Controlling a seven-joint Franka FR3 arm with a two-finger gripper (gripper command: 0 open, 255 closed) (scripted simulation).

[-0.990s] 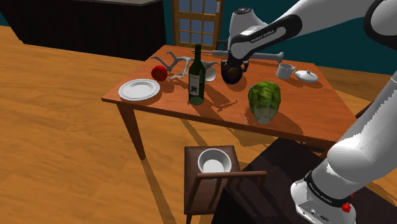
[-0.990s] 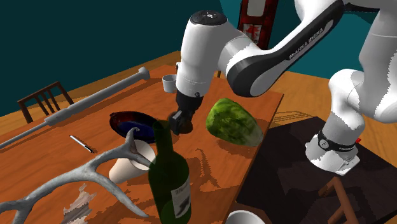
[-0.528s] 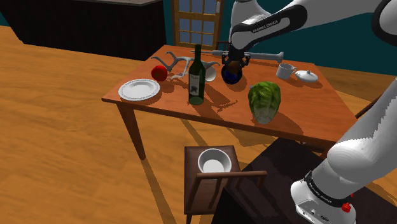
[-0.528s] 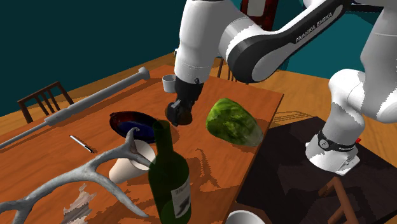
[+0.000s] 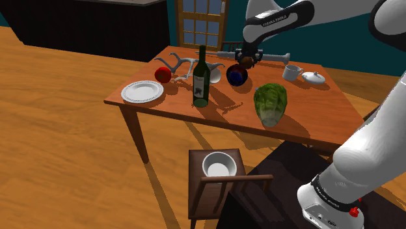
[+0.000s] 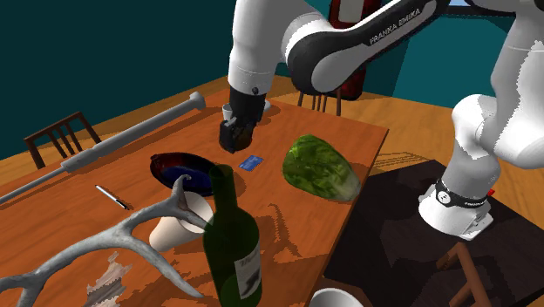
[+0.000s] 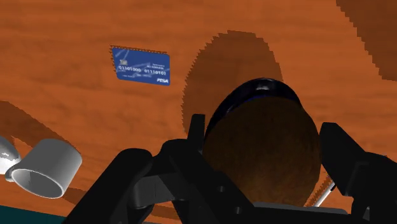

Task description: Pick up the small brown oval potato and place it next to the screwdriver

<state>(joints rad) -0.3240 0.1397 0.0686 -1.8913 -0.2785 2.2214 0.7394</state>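
White arm (image 5: pixel 286 16) outstretched, wrist high, black pincer (image 7: pixel 264 127) downward, both fingers (image 7: pixel 343 156) tight against a brown potato (image 7: pixel 261 159).

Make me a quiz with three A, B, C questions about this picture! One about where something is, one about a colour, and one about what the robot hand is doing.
1. Where is the white bowl?
A) on the chair
B) on a shelf
C) in a sink

2. What colour is the card on the table?
A) red
B) blue
C) yellow

3. What is the gripper doing?
A) open and empty
B) shut on a spoon
C) shut on the potato

Answers: 1 A, it sits on the chair seat. 2 B, it shows blue against the brown wood. 3 C, both fingers clasp the brown potato above the table.
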